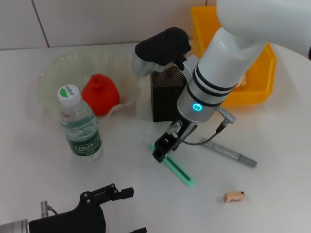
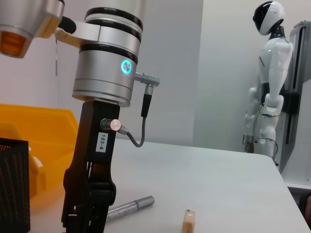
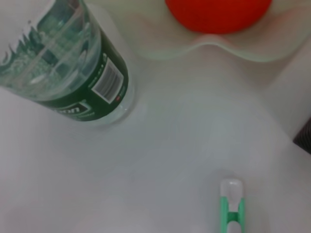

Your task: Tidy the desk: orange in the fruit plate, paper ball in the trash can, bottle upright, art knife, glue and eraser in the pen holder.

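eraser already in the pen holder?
No, the eraser lies on the table, well apart from the pen holder.

green art knife [image 1: 177, 169] flat on desk

"Cestbon" is printed on the green label of the clear plastic water bottle [image 1: 80, 127]; "103-4" is marked on a white sticker on the black right gripper [image 2: 86, 213].

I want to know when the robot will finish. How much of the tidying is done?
Some is done: the orange sits in the fruit plate and the bottle stands upright. Right now the right tool is down at the green art knife on the table. The grey glue stick and the eraser lie outside the pen holder. The left tool waits at the near edge.
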Robot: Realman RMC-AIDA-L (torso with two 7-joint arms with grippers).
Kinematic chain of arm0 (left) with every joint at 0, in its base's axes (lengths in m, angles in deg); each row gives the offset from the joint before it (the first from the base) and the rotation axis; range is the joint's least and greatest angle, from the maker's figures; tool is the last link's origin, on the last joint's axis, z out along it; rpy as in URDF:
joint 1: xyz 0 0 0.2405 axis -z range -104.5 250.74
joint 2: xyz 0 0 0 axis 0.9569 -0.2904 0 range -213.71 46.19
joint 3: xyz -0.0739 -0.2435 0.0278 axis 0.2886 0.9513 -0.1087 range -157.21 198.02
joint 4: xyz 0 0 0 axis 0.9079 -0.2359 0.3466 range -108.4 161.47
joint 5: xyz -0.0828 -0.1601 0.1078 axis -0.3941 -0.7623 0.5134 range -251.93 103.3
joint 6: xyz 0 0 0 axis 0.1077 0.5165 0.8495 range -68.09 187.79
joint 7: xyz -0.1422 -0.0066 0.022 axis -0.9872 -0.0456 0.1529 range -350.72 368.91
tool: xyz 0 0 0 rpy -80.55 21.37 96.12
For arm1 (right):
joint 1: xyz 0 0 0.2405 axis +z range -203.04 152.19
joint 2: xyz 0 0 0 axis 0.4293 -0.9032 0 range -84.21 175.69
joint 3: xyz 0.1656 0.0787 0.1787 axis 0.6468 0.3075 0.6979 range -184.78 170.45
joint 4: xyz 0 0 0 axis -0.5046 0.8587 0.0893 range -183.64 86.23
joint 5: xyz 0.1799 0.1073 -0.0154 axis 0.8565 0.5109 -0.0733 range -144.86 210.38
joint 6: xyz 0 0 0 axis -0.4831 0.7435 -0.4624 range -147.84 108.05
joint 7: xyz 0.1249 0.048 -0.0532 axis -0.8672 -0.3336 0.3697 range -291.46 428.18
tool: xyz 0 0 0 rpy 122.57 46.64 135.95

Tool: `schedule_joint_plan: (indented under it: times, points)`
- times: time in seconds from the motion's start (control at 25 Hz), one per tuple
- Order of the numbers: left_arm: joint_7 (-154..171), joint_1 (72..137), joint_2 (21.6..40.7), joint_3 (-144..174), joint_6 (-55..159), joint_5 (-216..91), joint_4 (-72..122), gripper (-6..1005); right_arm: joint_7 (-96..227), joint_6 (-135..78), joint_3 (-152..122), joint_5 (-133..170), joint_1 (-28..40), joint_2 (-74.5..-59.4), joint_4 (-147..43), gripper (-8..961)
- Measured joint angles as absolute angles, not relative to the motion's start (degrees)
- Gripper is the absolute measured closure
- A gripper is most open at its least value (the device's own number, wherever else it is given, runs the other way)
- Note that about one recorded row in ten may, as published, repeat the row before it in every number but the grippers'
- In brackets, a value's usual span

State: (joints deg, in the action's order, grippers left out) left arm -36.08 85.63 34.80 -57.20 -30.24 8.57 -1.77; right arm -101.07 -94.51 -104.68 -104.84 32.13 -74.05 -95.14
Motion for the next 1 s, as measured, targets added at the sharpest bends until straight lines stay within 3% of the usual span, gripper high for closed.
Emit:
schedule_joint_plan:
  times: [1.0]
  points:
    - [-36.1, 85.9, 34.89, -57.2, -30.2, 8.6, -1.7, 213, -101.0, -92.9, -107.5, -104.8, 34.1, -74.14, -92.4, 497]
